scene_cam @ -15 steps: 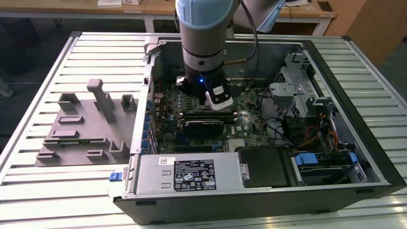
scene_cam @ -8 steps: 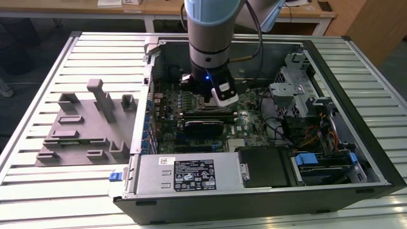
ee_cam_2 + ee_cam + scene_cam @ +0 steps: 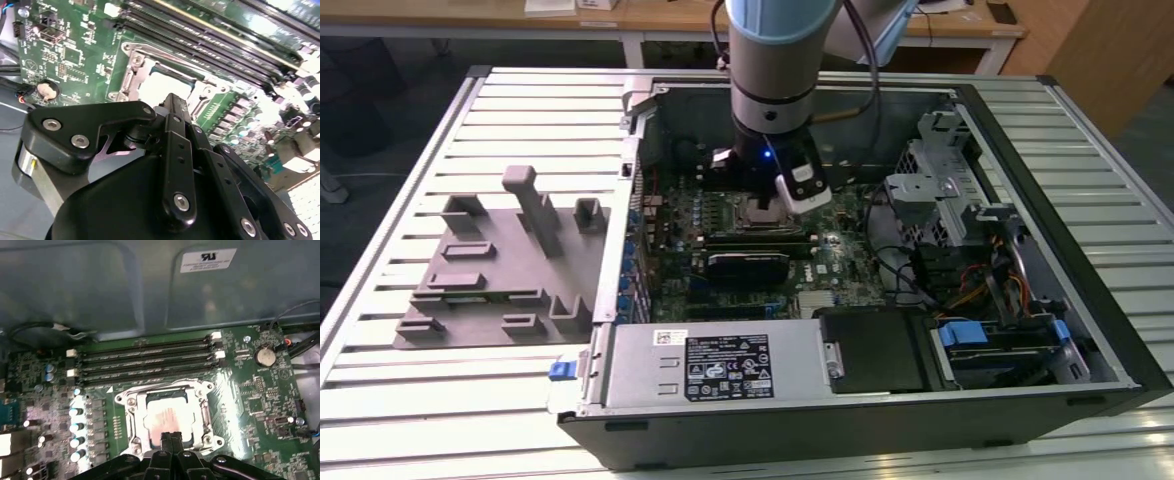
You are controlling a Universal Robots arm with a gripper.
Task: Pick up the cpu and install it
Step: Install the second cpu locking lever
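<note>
Cpu (image 3: 170, 415) lies flat inside its metal socket frame (image 3: 131, 412) on the green motherboard (image 3: 720, 250), its pale silver top facing up and catching the light in both wrist views; it looks seated square to the frame rather than tilted, though I cannot tell whether it is fully home. I judge it light, stiff and slick on top, with delicate contacts underneath, so it wants handling by its thin opposite edges, kept level, and never pressed hard or dragged sideways across the socket. The claw (image 3: 171, 439) hangs directly over the edge of the chip, its two black fingertips pinched together with nothing visible between them; whether the tips touch the metal top I cannot tell. In the second wrist view the claw (image 3: 172, 100) stands just in front of the bright square of the cpu (image 3: 162, 87). Just beside the socket run the long dark memory slots (image 3: 145, 360), and a round coin cell (image 3: 265, 356) sits farther off on the board. In the exterior view the arm reaches down into the open computer case (image 3: 1107, 350), with the grey power supply (image 3: 707, 365) at six o'clock from the socket and a grey plastic fixture (image 3: 494, 270) at nine o'clock from the case, both resting on the slatted table (image 3: 520, 100).
</note>
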